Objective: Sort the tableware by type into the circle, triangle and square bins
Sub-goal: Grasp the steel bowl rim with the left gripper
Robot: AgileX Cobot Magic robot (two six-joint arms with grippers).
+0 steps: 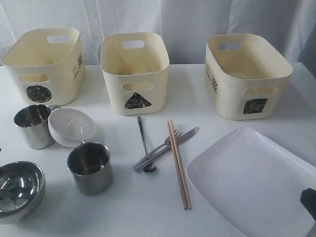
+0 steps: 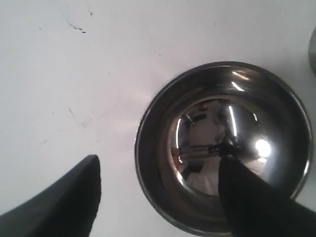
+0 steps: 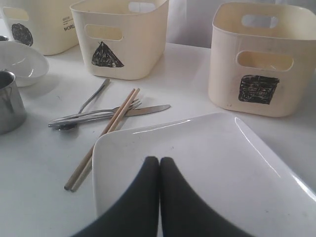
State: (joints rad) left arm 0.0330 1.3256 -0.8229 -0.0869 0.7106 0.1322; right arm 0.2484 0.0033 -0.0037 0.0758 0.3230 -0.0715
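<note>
White cloth (image 1: 187,19) hangs behind the table (image 1: 123,212), and from my screen I see the three cream bins in a row at the back: the circle bin (image 1: 44,64) on the left, the triangle bin (image 1: 136,69) in the middle, the square bin (image 1: 247,74) on the right.

All the tableware lies on the table in front of them. Below the circle bin, one steel mug (image 1: 32,126) touches the tilted white bowl (image 1: 71,126), with the second steel mug (image 1: 90,168) just in front. The steel bowl (image 1: 19,190) sits at the near left corner.

In the middle, the spoon (image 1: 143,138), fork (image 1: 163,145) and knife (image 1: 185,136) lie crossed, and the chopsticks (image 1: 178,165) lie side by side across them. The large white plate (image 1: 247,182) fills the near right.

On my left wrist view, the left fingers (image 2: 69,202) stand wide apart, one over the steel bowl, the other over bare table; I cannot tell whether they touch it. The right fingers (image 3: 148,197) are pressed together, holding nothing, above the plate's near edge.
</note>
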